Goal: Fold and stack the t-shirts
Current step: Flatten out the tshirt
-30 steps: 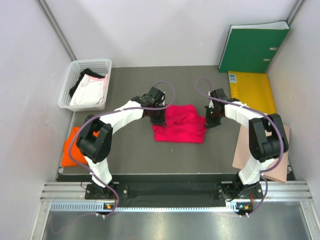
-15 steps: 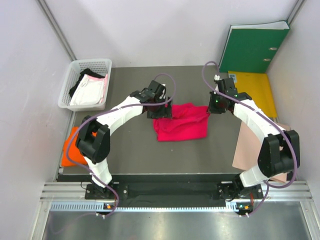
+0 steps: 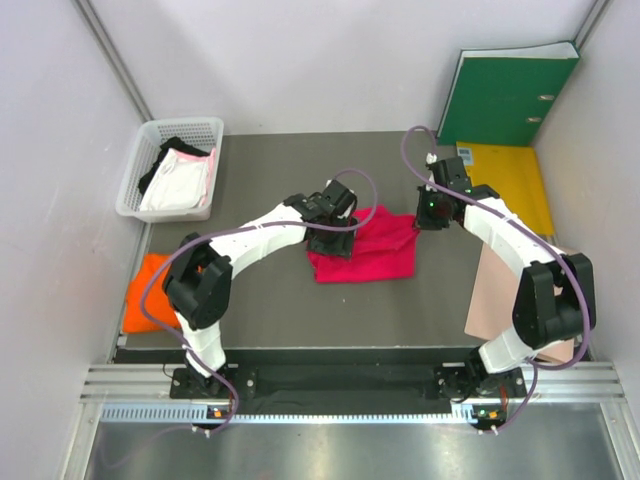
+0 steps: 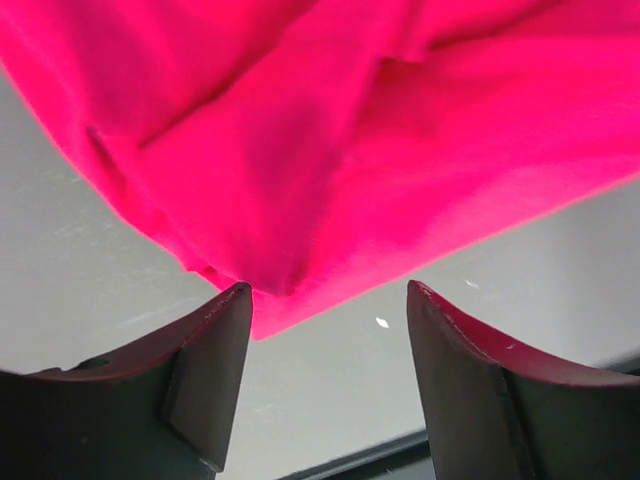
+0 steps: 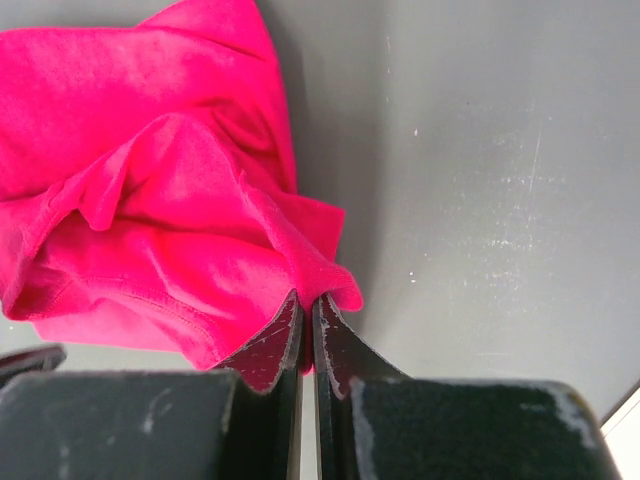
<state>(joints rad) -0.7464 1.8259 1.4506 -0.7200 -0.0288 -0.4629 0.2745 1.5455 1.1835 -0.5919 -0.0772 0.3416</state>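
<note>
White walls (image 3: 300, 60) enclose the dark grey tabletop (image 3: 270, 300). A white basket (image 3: 135, 190) sits at its far-left corner and an orange t-shirt (image 3: 145, 290) at the left edge. Mid-tabletop lies the magenta t-shirt (image 3: 375, 255). The left gripper (image 4: 330, 300) is spread over its left edge, and the right gripper (image 5: 307, 305) pinches its far-right corner.

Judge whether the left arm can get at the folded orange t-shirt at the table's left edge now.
Probably yes. The left gripper is open and holds nothing, and nothing lies on the orange t-shirt. It lies close beside that arm's own elbow, so reaching back could be cramped.
</note>
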